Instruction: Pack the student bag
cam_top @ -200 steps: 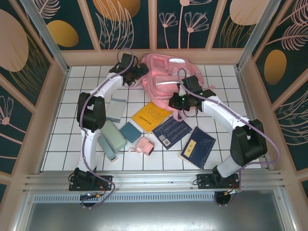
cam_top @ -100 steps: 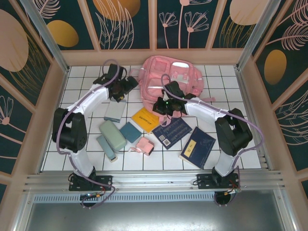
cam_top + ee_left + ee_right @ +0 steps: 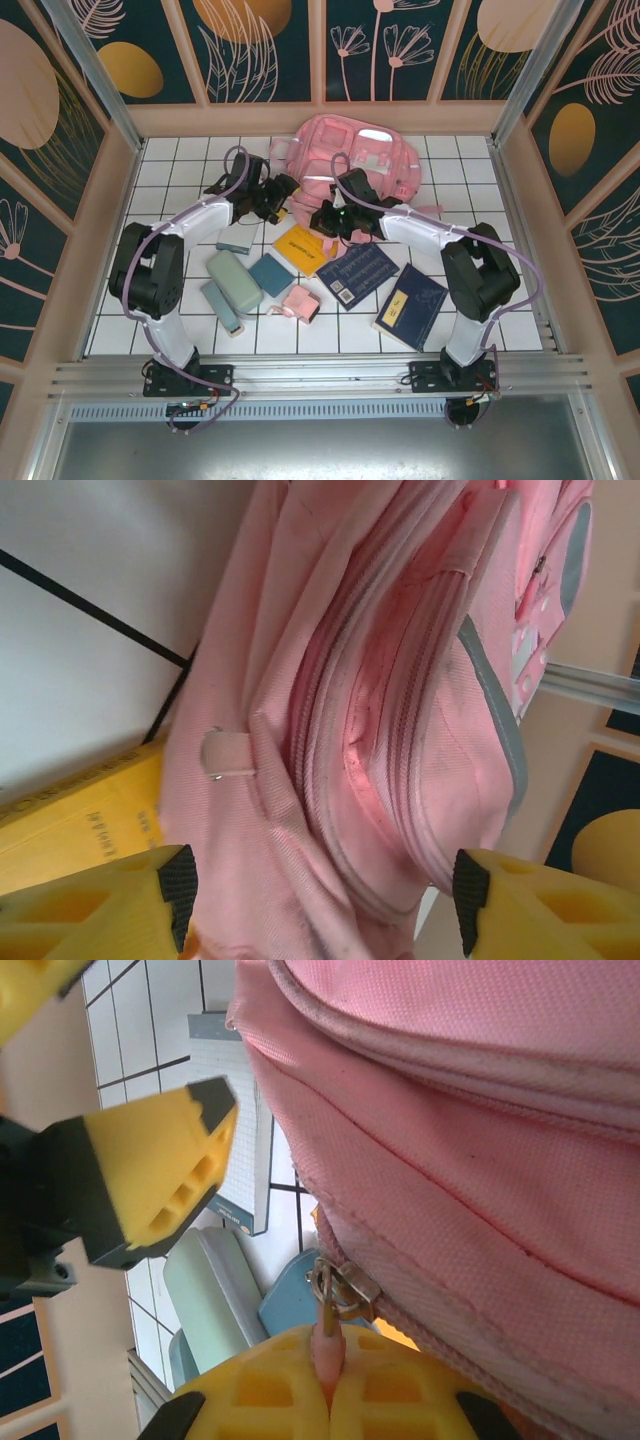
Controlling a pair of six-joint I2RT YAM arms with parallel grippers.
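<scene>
Where the white tiled table (image 3: pixel 170 150) meets the back wall, the student bag (image 3: pixel 372 160) lies in the upper middle of the overhead view, and both arms reach in to its lower edge. The left gripper (image 3: pixel 283 204) sits at the bag's lower left corner. Seen from its own wrist, the left gripper (image 3: pixel 320 885) has its jaws standing well apart, with a zipped fold of the bag (image 3: pixel 380 730) bulging between them (whether the pads actually press the fabric cannot be told). A yellow book (image 3: pixel 70 820) shows at the lower left of that view.

The right gripper (image 3: pixel 324 220) is just beside the left one, also at the bag's lower edge. In the right wrist view the right gripper (image 3: pixel 330 1385) is closed on the zipper pull (image 3: pixel 338 1288), its pink tab pinched between the yellow fingers (image 3: pixel 255 1390) at the bottom of the frame. The bag (image 3: pixel 480 1110) fills the upper right.

Below the bag in the overhead view lie the yellow book (image 3: pixel 310 246), two dark blue books (image 3: pixel 357 272), a mint case (image 3: pixel 235 281) and a small pink pouch (image 3: pixel 300 303).
</scene>
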